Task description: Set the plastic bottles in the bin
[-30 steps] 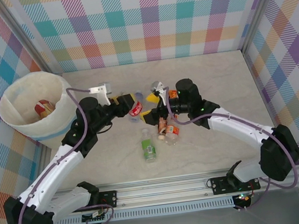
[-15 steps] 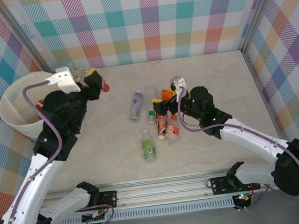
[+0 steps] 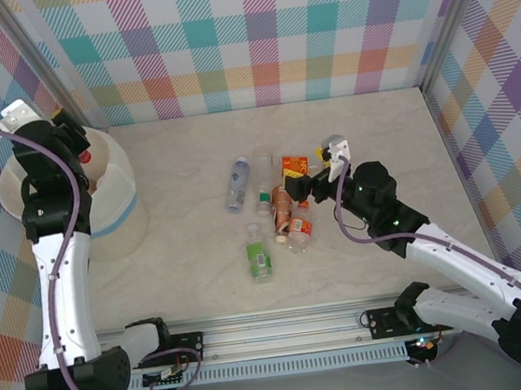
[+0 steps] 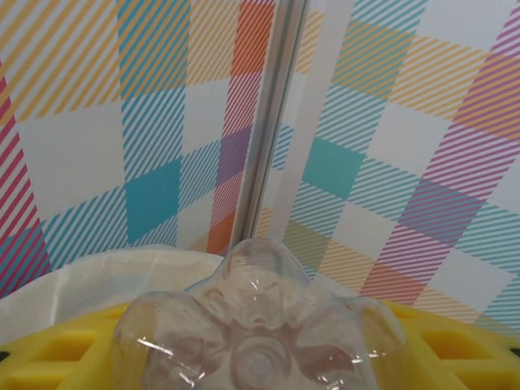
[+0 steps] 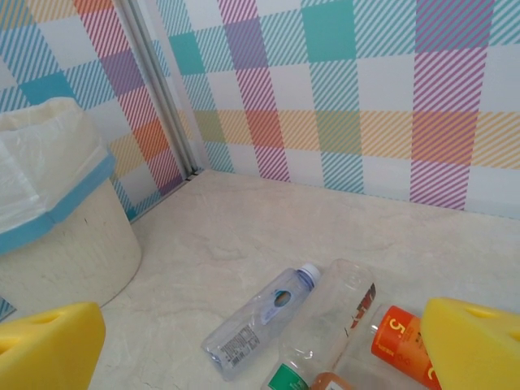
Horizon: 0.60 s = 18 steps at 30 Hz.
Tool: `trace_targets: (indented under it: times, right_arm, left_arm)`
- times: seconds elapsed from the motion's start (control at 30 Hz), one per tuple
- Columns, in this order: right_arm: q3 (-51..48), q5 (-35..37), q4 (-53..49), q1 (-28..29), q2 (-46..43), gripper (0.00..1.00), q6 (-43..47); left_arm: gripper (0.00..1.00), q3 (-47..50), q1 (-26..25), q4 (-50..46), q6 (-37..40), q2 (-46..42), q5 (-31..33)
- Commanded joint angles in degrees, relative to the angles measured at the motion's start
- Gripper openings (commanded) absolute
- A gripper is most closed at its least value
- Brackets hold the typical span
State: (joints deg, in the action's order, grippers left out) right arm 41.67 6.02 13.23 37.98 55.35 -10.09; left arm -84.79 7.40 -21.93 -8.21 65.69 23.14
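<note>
a: top external view first. where is the left tool [image 3: 76, 143]?
b: raised above the bin [image 3: 118, 200], which stands at the far left of the worktop [image 3: 395, 133], close to the checked wall [image 3: 252, 36].
a: has it got anything?
b: yes. in the left wrist view its yellow fingers [image 4: 57, 357] are partly closed on either side of the held bottle [image 4: 260, 341]. the bottle is clear, and its ridged base faces the camera. the bin's white rim shows just behind and below it.
a: and the right tool [image 5: 260, 349]?
b: its jaws are spread wide with nothing between them. it hangs over the worktop by the loose bottles.
a: which bottles?
b: in the right wrist view a white-capped bottle [image 5: 260, 321] lies on its side, with a plain clear bottle [image 5: 333, 313] just beside it. an orange-labelled bottle [image 5: 400, 341] lies near the right finger. from above, a green-labelled bottle [image 3: 259, 259] lies apart, nearer the arms. a cluster of orange and brown bottles [image 3: 288, 215] sits just beside the right tool.
a: anything inside the bin?
b: i cannot tell. the left arm covers most of its mouth.
</note>
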Motion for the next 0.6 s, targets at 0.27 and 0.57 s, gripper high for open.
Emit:
trace_targets:
  times: [0.27,0.57]
  right_arm:
    - [-0.87,2.97,-1.49,-0.45,-2.37,1.0,-0.45]
    - [-0.24,4.37,-2.08,-0.64,0.6,1.0,-1.46]
  left_arm:
    - [0.61,0.33,14.63,-4.48,-17.33,8.65,-24.26]
    - [0.73,-0.36,15.92,-5.49,-19.32,13.17,-31.51]
